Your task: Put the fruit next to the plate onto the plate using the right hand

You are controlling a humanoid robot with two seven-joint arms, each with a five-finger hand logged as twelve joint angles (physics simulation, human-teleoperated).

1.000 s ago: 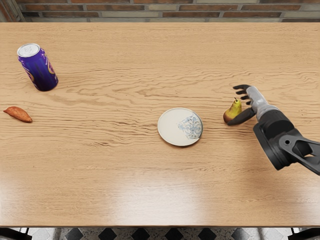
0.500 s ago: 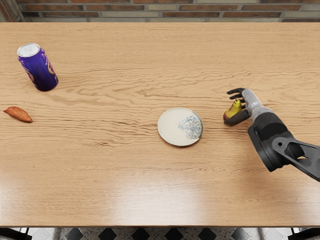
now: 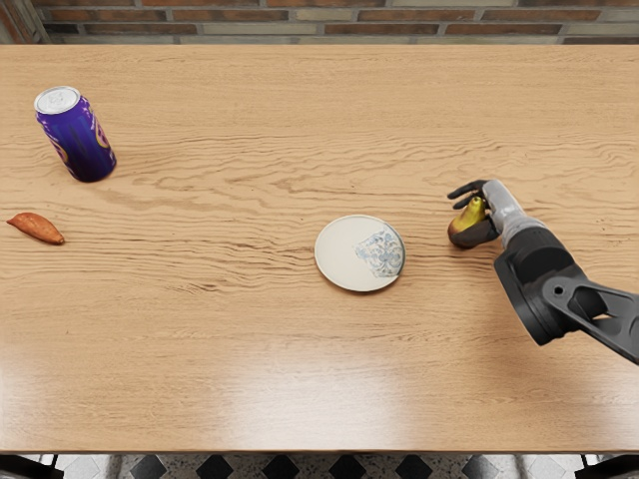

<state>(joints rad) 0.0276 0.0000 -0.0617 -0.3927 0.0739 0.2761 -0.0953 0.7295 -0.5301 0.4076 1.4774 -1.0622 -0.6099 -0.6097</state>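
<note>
A small yellow pear (image 3: 465, 222) with a brown bottom is between the thumb and the partly open fingers (image 3: 462, 190) of the right hand (image 3: 485, 210), on the bench (image 3: 250, 329). A white plate (image 3: 339, 249) is seen left of the fingers, well apart. A grey patch is seen on it.

A light wooden table (image 3: 300, 349) fills the view, brick wall (image 3: 300, 20) behind, checkered floor (image 3: 280, 467) below
</note>
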